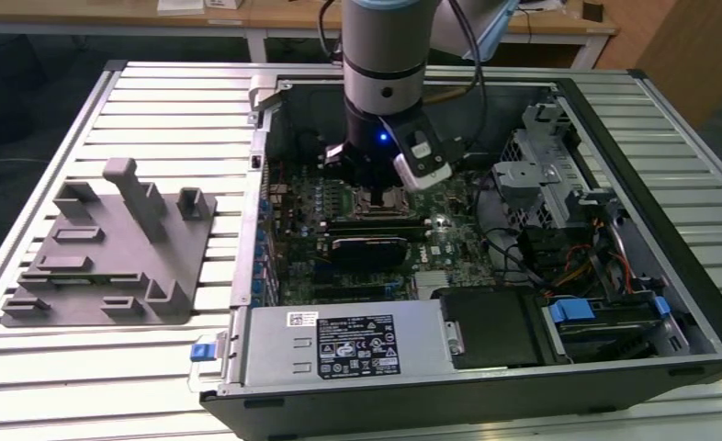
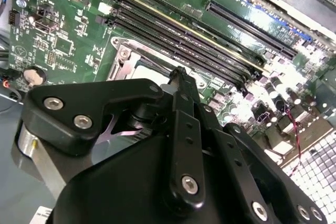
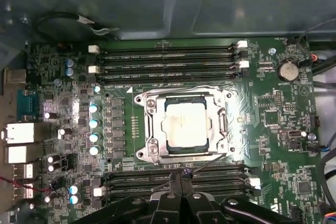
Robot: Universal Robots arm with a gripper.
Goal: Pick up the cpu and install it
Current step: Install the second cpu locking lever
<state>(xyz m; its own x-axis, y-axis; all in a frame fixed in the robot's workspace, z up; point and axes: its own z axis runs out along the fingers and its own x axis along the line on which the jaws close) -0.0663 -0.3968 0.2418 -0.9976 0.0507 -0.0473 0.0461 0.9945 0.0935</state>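
Observation:
The cpu [image 3: 185, 125], a silvery-grey square chip, lies flat inside the metal-framed socket [image 3: 148, 129] on the green motherboard [image 3: 273, 145]. In the first wrist view my gripper [image 3: 179, 176] hangs over the memory slots just beside the socket. Its black fingers [image 3: 184, 182] are pressed together and hold nothing. The second wrist view looks along the gripper [image 2: 178, 73] from behind, with the socket frame [image 2: 125, 56] showing past its tip. In the exterior view the gripper [image 1: 378, 193] is down inside the open computer case, right above the socket [image 1: 392, 206].
The open computer case [image 1: 655, 101] lies on a slatted metal table [image 1: 152, 101]. A grey plastic holder block [image 1: 110, 248] with upright posts stands on the exterior view's left. The power supply [image 1: 349, 344], drive cage [image 1: 545, 156] and loose cables [image 1: 581, 266] crowd the case.

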